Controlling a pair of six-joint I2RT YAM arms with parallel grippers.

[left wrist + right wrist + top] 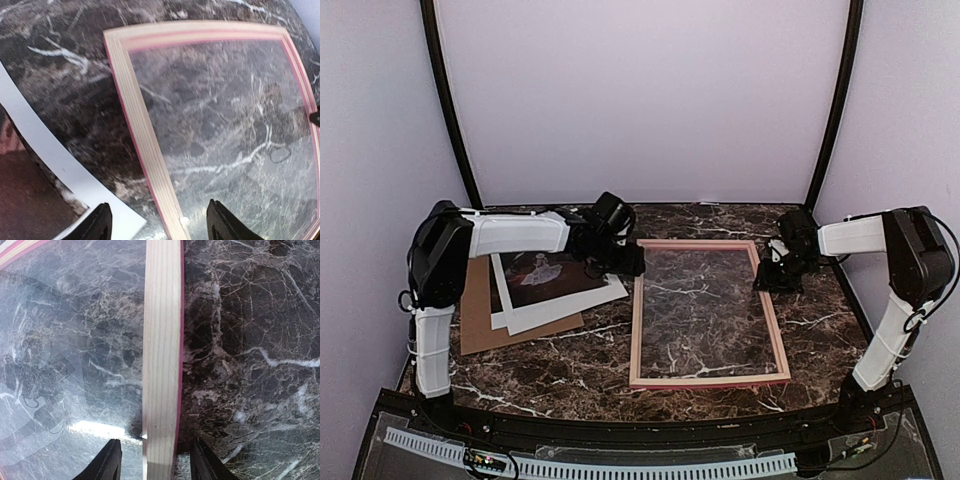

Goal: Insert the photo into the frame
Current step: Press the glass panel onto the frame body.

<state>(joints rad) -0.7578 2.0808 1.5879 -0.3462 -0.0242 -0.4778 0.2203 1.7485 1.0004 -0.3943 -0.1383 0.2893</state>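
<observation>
pincers two: left pincer (159,207), right pincer (156,442), both agape, empty, astride one frame (705,381); one photo (545,272)

The table (590,370) is dark brown marble with white veins all over. A brown cardboard board (480,325) lies flat on it, off to the left of the left gripper (630,262), partly covered. A shiny clear sheet (705,310) lies flat between that one and the right gripper (767,280), reaching toward the near edge. Plain pale walls (640,100) stand behind, with black posts (450,120) at the corners.
</observation>
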